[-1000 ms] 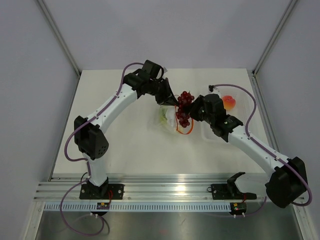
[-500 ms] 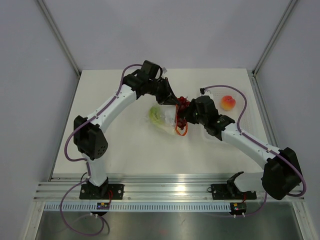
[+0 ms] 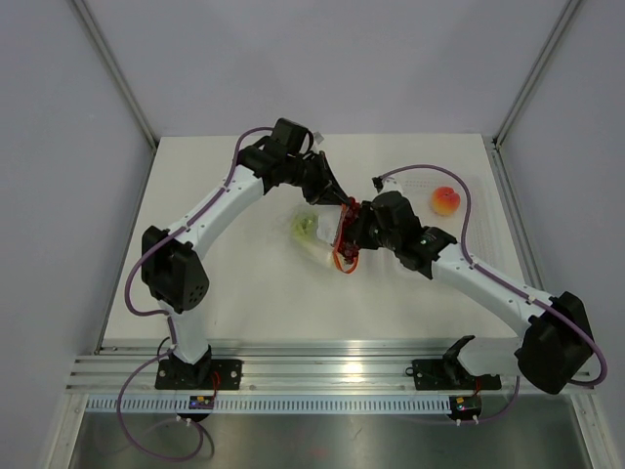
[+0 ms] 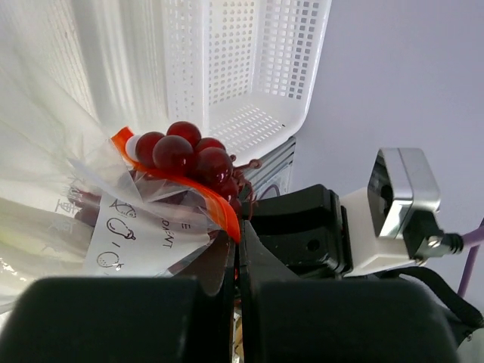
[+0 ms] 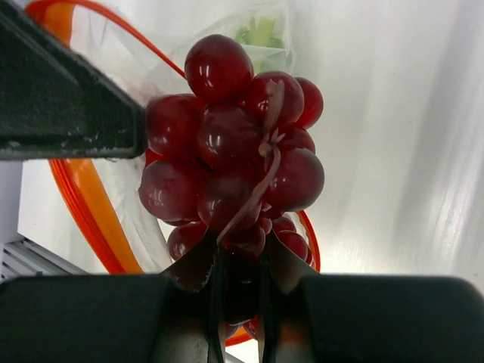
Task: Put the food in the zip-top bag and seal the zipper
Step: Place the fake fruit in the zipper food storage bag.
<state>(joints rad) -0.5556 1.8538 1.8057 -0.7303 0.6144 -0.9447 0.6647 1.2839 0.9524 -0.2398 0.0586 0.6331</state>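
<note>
The clear zip-top bag (image 3: 327, 234) lies at the table's middle, its orange-red zipper (image 3: 344, 256) spread open into a loop (image 5: 83, 204). My left gripper (image 3: 342, 202) is shut on the zipper edge (image 4: 219, 208) and holds the mouth up. My right gripper (image 3: 350, 231) is shut on the bunch of dark red grapes (image 5: 234, 147) and holds it at the bag's mouth; the grapes also show in the left wrist view (image 4: 189, 155). Pale-green stalks (image 3: 304, 225) sit inside the bag. The orange-pink fruit (image 3: 445, 200) lies in the basket at the right.
A rigid white basket (image 3: 469, 210) sits at the right under the fruit. This white perforated basket (image 4: 249, 68) shows in the left wrist view. Frame posts stand at the table's far corners; a metal rail runs along the near edge.
My right gripper has carried the grapes left and down from above the bag into its open mouth. The bag and stalks have shifted a little left. The left gripper has kept its hold.
</note>
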